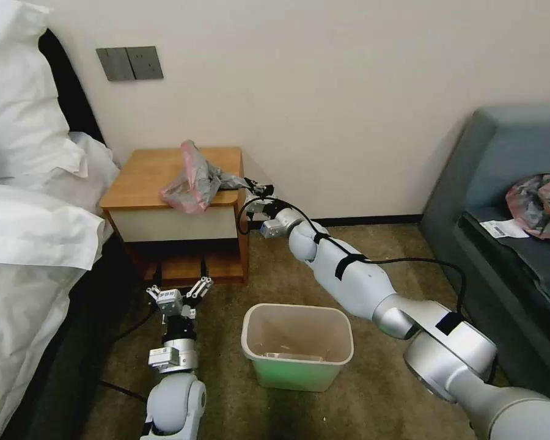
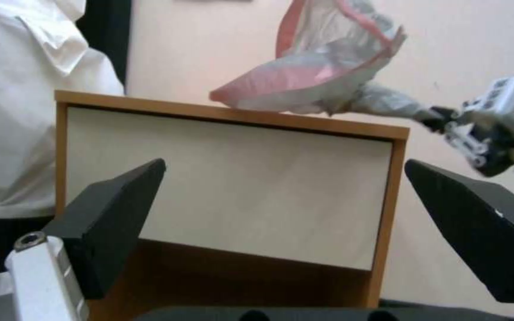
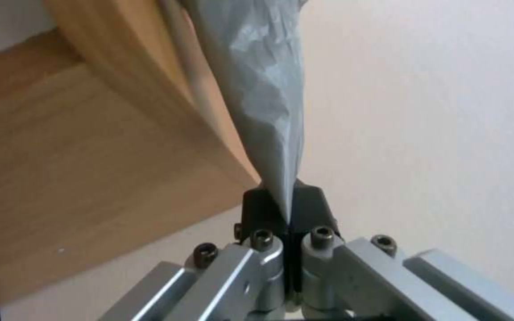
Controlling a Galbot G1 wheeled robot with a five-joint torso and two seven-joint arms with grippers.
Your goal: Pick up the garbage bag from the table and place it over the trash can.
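Observation:
The pink-and-grey garbage bag [image 1: 195,177] lies crumpled on the front right part of the wooden table [image 1: 143,174]. A grey corner of it stretches off the table's right edge. My right gripper [image 1: 249,183] is shut on that corner, just beside the table's right front corner. In the right wrist view the grey plastic [image 3: 263,89] runs pinched between the black pads [image 3: 260,209]. My left gripper [image 1: 178,289] hangs open and empty low in front of the table's shelf. The trash can [image 1: 297,345] stands on the carpet below my right arm, with a beige rim and a green base.
A bed with white bedding [image 1: 30,232] borders the table on the left. A grey-blue sofa [image 1: 507,183] at the right carries another pink-grey bundle [image 1: 541,205] and a paper label. Carpet lies bare between the bin and the sofa.

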